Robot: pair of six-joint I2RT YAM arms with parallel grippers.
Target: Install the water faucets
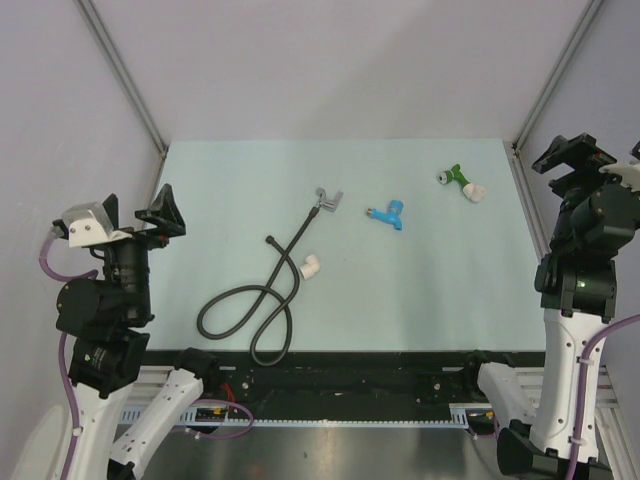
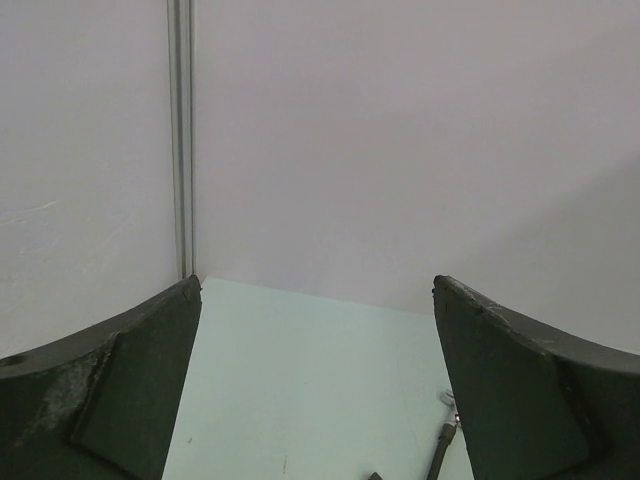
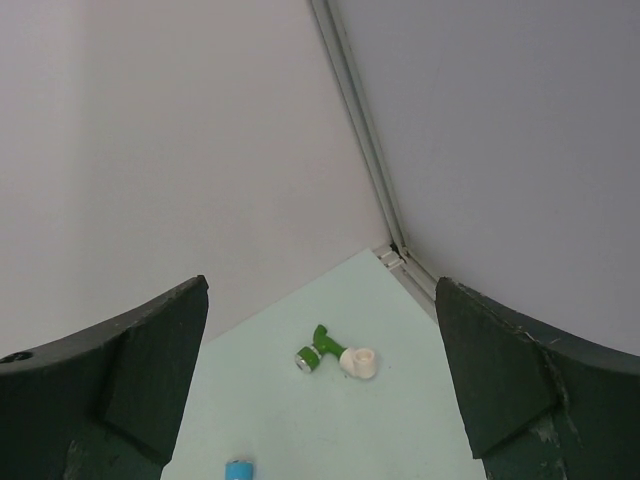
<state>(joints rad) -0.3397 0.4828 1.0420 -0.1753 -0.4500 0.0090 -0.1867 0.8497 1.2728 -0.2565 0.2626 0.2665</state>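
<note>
Both pairs of fingers were held above the pale green bench [image 1: 420, 300], at its opposite side edges. The left fingers [image 2: 120, 390] were spread wide with nothing between them, and the right fingers [image 3: 520, 390] likewise gaped and held nothing.

The long black flexible hose [image 1: 240, 310], looped ahead of and inward from the left fingers, was judged the largest hazard. Its far end touched the small shiny chrome tap fitting with the cross-handle [image 1: 326, 199], though whether the two were joined could not be told. A lift of the tap could therefore be resisted by the hose, or the coil dragged across the other parts.

The blue plastic tap [image 1: 390, 215] and the green plastic tap [image 1: 455, 177], both nearer the right fingers, might be taken by mistake for the chrome one. The loose white plastic elbow fitting [image 1: 312, 266], just beside the hose, could be pushed away if a thread were offered crooked, since nothing pinned it down. The chrome tap, smooth and small, lay well apart from both pairs of fingers, and a slip from a shallow pinch was thought possible.

No box, tray or bin was seen. Nothing was seen fitted into the loose elbow. A second white elbow [image 1: 475, 191] touched the green tap's end, but whether it was screwed on could not be told.
</note>
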